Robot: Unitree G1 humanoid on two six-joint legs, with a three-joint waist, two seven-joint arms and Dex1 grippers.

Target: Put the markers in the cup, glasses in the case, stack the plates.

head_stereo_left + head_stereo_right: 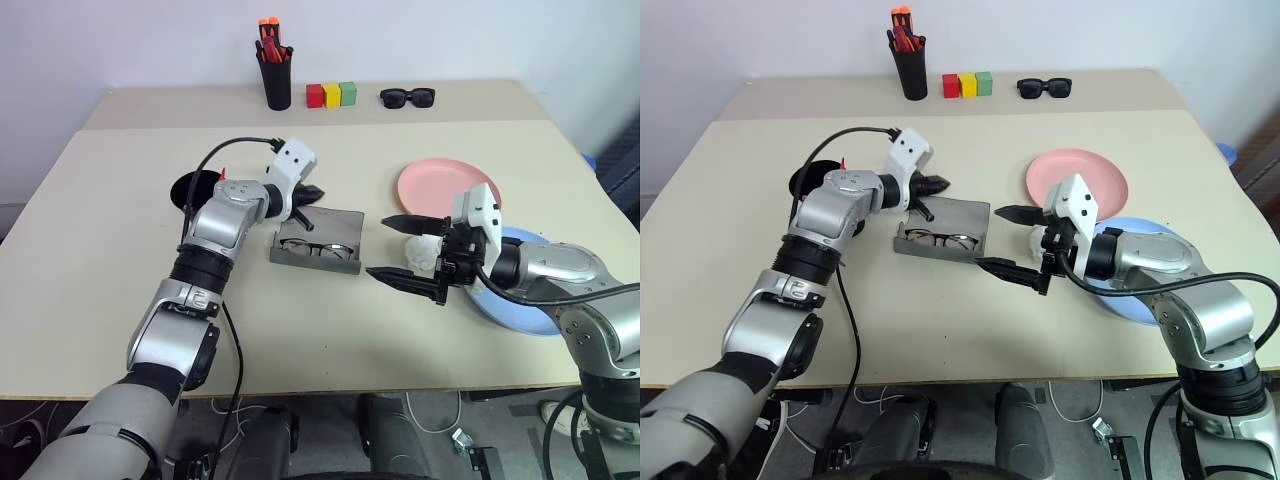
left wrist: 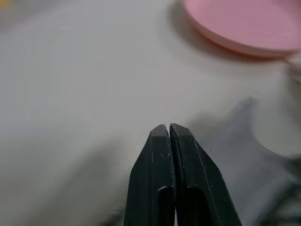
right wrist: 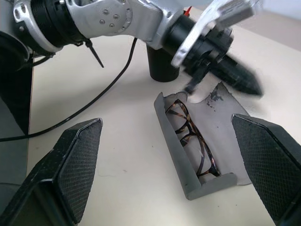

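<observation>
— Where are the thin dark wire-frame eyeglasses point(image 1: 316, 247)?

— Lying inside the grey rectangular hard case point(image 1: 317, 241), which stands open at the middle of the beige counter point(image 1: 90, 250), its lid flat toward twelve o'clock.

— And the pincers?

— The left pincer point(image 1: 312, 194) is clenched, fingers pressed together and empty, hanging just over the lid's far edge; the right pincer point(image 1: 404, 249) is released, spread wide with nothing between its fingers, at three o'clock of the case.

— The plates?

— The salmon pink round plate point(image 1: 442, 183) lies at about two o'clock of the case; the light blue round plate point(image 1: 525, 300) sits under the right arm, near four o'clock.

— The cup?

— The wide black tapered cup point(image 1: 192, 188) stands at ten o'clock, behind the left forearm; a small red marker tip point(image 1: 222, 173) shows above it.
</observation>
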